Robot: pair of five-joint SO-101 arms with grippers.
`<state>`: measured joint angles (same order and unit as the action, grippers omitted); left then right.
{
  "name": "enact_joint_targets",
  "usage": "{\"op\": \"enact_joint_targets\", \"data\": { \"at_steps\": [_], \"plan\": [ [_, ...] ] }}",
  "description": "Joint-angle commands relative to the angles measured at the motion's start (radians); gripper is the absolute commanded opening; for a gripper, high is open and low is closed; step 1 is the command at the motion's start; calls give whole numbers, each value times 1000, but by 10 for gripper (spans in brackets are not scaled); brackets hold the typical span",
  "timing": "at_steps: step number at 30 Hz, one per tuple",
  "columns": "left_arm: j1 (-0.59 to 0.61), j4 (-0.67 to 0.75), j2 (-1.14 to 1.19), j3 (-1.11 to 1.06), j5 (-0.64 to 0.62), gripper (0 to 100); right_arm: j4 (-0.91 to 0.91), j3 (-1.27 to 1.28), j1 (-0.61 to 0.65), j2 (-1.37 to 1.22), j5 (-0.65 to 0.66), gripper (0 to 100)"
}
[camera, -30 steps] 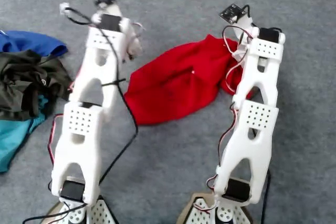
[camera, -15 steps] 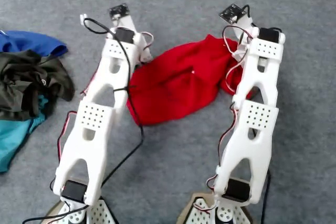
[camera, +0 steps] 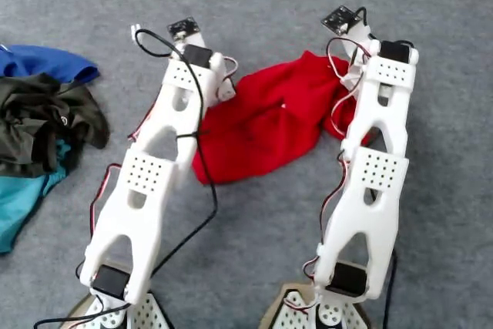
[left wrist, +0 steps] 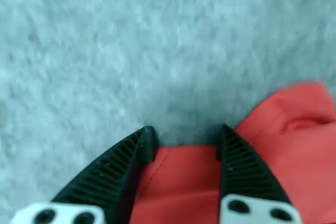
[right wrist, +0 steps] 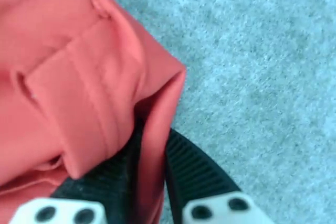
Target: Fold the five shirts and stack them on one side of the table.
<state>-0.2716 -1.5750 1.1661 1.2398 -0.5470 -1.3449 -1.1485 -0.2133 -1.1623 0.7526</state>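
- Currently my left end effector (left wrist: pixel 185 132) stood open, jaws astride the red shirt's (camera: pixel 262 125) left edge, gripping nothing.
- Right end effector (right wrist: pixel 153 145) was pinched shut on a fold at the shirt's right side.
- Judgement: close the left low on the hem, then pull evenly against the right to flatten the cloth.
- Shirt lay crumpled mid-tabletop (camera: pixel 254 229), bright red, seams showing, between both arms.

I take this for a lab bench: grey felt table (camera: pixel 262 229), my left arm (camera: pixel 142 182) and right arm (camera: pixel 373 182), loose cable (camera: pixel 215 204).
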Motion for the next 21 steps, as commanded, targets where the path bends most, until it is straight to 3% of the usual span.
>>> {"op": "enact_joint_targets", "data": {
  "at_steps": [1,6,10,14,21],
  "plan": [
    [-78,-43,-15,37,-6,211,-3,-31,-22,2,11,9],
    [-97,-18,-13,29,-9,188,-3,-31,-22,1,11,9],
    [-71,29,-13,35,-9,9,-3,-31,-22,1,11,9],
    [-9,61,-22,40,-130,22,-3,-31,-16,1,11,9],
    [83,14,-22,269,-195,19,-9,-31,-13,1,11,9]
  ]
}}
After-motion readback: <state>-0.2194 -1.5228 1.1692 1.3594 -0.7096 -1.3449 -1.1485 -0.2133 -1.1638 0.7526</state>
